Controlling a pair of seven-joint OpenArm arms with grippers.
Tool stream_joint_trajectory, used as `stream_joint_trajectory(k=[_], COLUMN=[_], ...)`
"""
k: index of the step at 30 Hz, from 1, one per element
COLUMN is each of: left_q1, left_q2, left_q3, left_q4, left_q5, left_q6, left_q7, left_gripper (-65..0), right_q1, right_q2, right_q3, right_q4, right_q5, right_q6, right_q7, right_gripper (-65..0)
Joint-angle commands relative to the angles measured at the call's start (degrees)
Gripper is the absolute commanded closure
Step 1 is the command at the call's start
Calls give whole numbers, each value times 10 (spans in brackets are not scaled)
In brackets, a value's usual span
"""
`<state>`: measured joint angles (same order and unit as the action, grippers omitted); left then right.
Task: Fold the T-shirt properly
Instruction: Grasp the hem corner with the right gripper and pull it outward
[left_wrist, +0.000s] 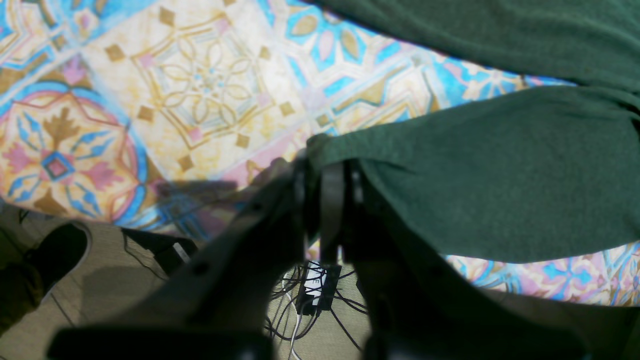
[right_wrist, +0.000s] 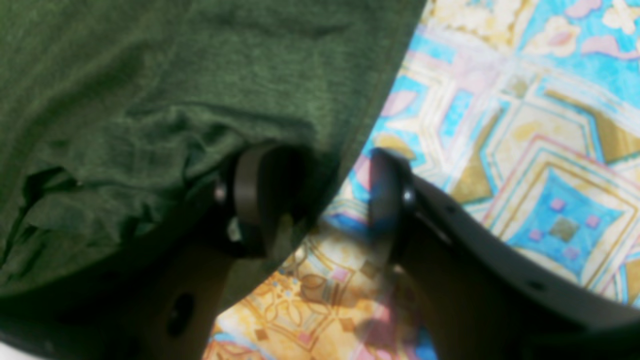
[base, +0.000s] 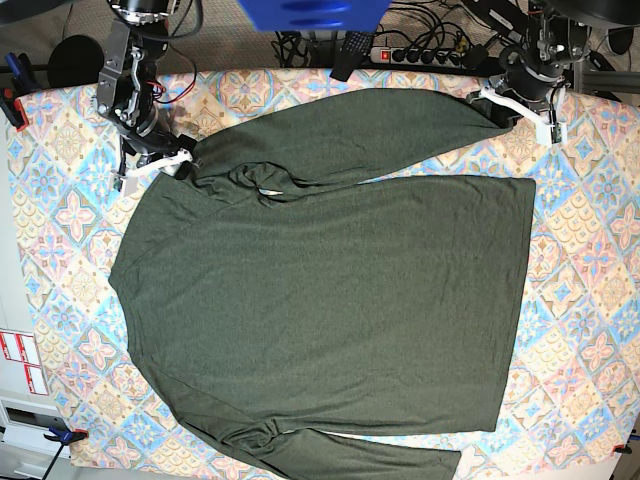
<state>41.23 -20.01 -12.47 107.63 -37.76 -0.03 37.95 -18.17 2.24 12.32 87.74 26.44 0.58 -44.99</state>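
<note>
Tablecloth (base: 60, 80): showing patterned tiles in blue, pink, yellow and brown; running beneath the dark green knit and ending above a grey floor (left_wrist: 110, 270) in the left wrist view.
Floor: carrying tangled cables (left_wrist: 345, 325), a small black box (left_wrist: 317, 287) with a white label and, off to one side, a dark shoe (left_wrist: 60, 255).
T-shirt (base: 330, 290): lying broadly spread over the cloth, body filling the middle of the base view, one sleeve stretching along the top toward the left arm; bunching into folds near the right arm, rippling again at the bottom.
Left gripper (left_wrist: 327, 200): closing narrowly on the sleeve's end, pinching fabric between the tips.
Right gripper (right_wrist: 322, 195): standing wide at the garment's edge, one finger hovering over or touching green fabric (cannot tell which), the other showing against patterned cloth.
</note>
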Motion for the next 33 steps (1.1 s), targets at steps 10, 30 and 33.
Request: stream_joint_trajectory(k=[10,30,33], left_q1=[5,30,34], left_q2=[-5,-43,-43], left_q3=[-7,-3,-4], left_q4=[8,9,9], left_q5=[-2,-2,-2], left_q6=[-3,-3,-3], left_q7=[-8,-10,-10], left_gripper=[0,0,0], right_q1=[-4,-66,-83], right_q2=[-2,-2,-2], right_q3=[-3,2,2], right_q4=[-7,91,106], right_q5=[2,2,2], right_q6=[-4,-3,-3], right_q7=[-29,-29,-29], right_gripper=[-125,-4,-3])
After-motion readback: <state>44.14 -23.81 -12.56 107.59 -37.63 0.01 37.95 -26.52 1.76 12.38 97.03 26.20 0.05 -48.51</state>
